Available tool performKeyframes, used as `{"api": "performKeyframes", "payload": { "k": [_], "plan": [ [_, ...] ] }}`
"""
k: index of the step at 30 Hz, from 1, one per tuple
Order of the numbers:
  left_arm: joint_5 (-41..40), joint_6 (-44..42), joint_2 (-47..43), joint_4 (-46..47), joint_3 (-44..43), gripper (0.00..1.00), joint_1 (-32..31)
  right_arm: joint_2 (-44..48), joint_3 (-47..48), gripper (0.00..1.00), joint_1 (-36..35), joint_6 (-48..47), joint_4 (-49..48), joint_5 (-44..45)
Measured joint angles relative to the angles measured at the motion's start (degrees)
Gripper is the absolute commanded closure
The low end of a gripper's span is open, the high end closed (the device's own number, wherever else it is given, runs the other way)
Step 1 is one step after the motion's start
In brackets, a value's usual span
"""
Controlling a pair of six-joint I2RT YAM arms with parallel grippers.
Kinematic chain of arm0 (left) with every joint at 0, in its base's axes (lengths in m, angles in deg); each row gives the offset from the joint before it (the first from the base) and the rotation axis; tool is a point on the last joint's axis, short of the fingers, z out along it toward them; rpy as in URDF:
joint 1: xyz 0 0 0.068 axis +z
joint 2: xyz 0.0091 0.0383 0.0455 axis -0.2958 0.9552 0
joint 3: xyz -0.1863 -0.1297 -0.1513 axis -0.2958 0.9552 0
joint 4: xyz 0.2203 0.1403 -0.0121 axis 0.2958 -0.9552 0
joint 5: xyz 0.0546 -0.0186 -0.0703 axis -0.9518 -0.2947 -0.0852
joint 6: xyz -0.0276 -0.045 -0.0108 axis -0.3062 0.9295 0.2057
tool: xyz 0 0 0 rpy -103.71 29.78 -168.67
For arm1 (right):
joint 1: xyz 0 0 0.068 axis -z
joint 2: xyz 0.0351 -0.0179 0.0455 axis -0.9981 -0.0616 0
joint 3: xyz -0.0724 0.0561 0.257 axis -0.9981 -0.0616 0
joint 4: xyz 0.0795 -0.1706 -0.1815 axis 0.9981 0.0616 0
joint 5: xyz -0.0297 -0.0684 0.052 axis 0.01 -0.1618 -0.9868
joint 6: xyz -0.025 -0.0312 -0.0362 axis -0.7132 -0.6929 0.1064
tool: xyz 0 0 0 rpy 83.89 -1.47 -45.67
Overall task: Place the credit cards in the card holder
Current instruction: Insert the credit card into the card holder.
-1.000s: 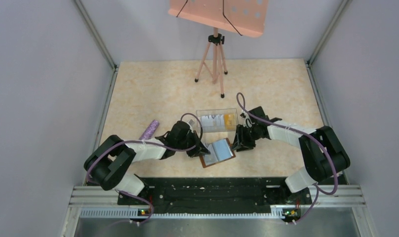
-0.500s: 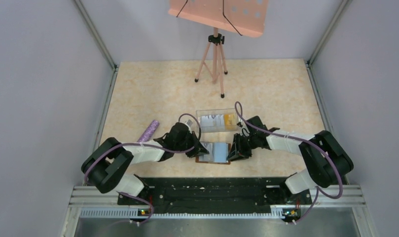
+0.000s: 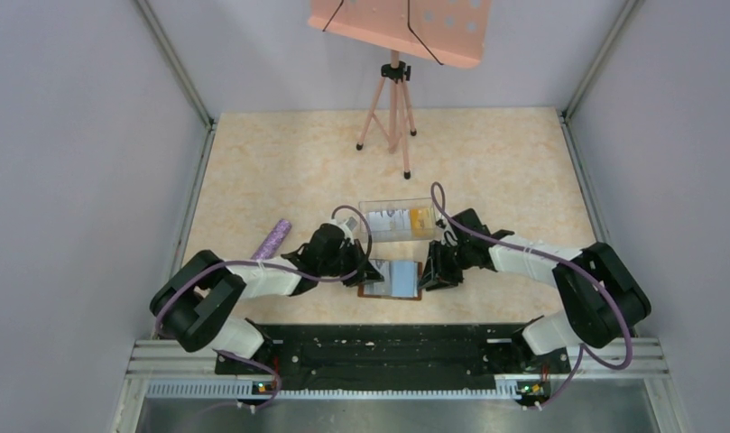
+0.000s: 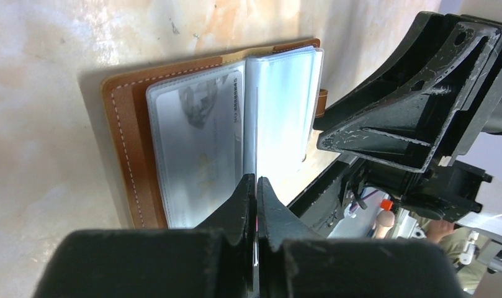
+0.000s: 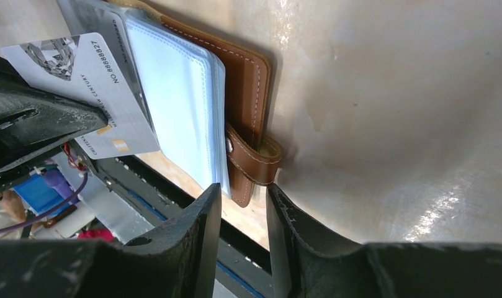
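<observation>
A pink tripod [image 3: 394, 113] stands at the far side of the beige marbled table [image 3: 289, 171], carrying a pink perforated board [image 3: 399, 25]. A clear plastic box [image 3: 368, 221] sits mid-table, with a purple roll [image 3: 272, 237] lying to its left.

in the top view the left edge of the card holder [image 3: 392, 278] is partly hidden under the jaws. what lies in the clear box [image 3: 375, 206] is too small to tell. the left gripper [image 4: 255, 189] covers the near edge of the credit card [image 4: 198, 143]. the picture edge cuts off the peach board [image 3: 399, 25].
</observation>
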Motion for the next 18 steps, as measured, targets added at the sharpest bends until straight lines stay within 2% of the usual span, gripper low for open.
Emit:
{"api": "performKeyframes", "payload": {
  "k": [8,18],
  "plan": [
    [1.6,-3.5,4.0,-0.9,-4.0,1.0,0.0,-1.9,0.5,0.69,0.0,-0.1,-0.1,-0.6],
    [4.8,-3.0,7.9,1.9,-5.3,1.0,0.0,-2.9,0.8,0.71,0.0,-0.3,-0.4,-1.5]
  ]
}}
